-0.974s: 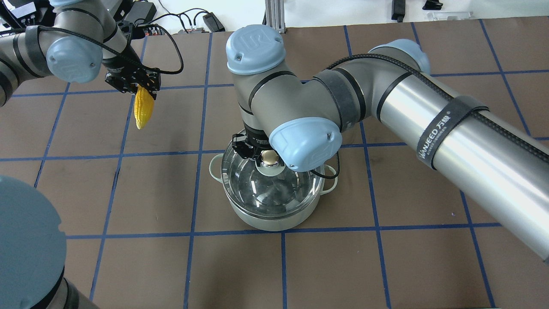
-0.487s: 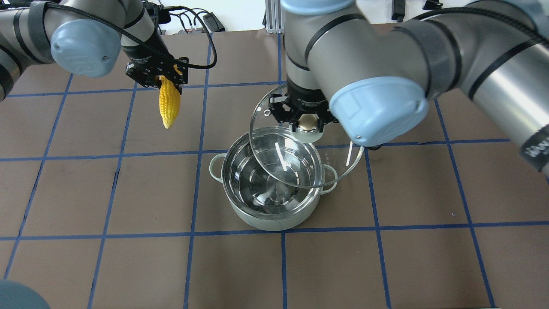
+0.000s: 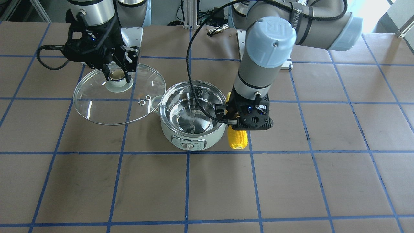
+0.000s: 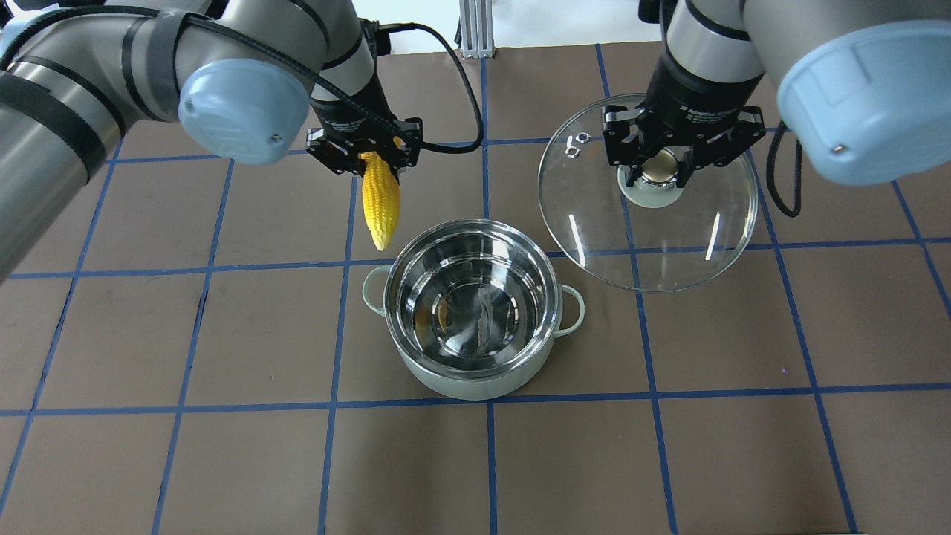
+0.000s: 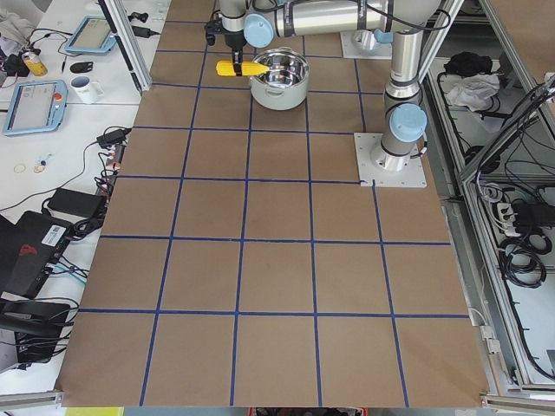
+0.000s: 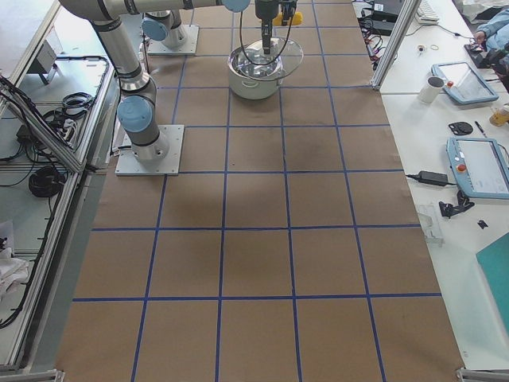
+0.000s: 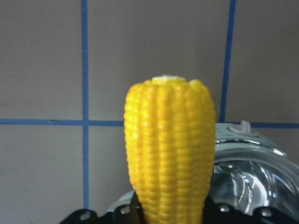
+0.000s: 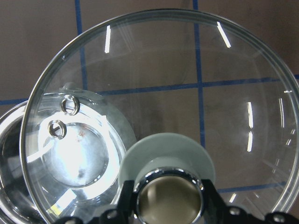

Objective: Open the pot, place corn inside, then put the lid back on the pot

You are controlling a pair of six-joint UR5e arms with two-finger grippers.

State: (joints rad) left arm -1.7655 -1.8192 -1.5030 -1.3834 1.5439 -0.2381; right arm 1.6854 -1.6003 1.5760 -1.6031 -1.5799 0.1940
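The mint-green pot [image 4: 475, 371] stands open on the table, its steel inside empty; it also shows in the front view [image 3: 187, 144]. My left gripper [image 4: 365, 151] is shut on the yellow corn [image 4: 380, 200], which is held level just beyond the pot's rim on my left side. The corn also shows in the front view [image 3: 237, 139] and the left wrist view [image 7: 169, 149]. My right gripper [image 4: 657, 165] is shut on the knob of the glass lid [image 4: 654, 238] and holds it in the air to the right of the pot. The lid also shows in the front view [image 3: 97, 103] and the right wrist view [image 8: 187, 84].
The table is covered in brown paper with a blue tape grid [image 4: 334, 334]. Cables and gear [image 4: 464, 22] lie beyond the far edge. The right arm's elbow [image 4: 862, 96] hangs over the far right of the table.
My right gripper has carried the lid up and to the right, off the pot. My left gripper has brought the corn rightward to the pot's rim.
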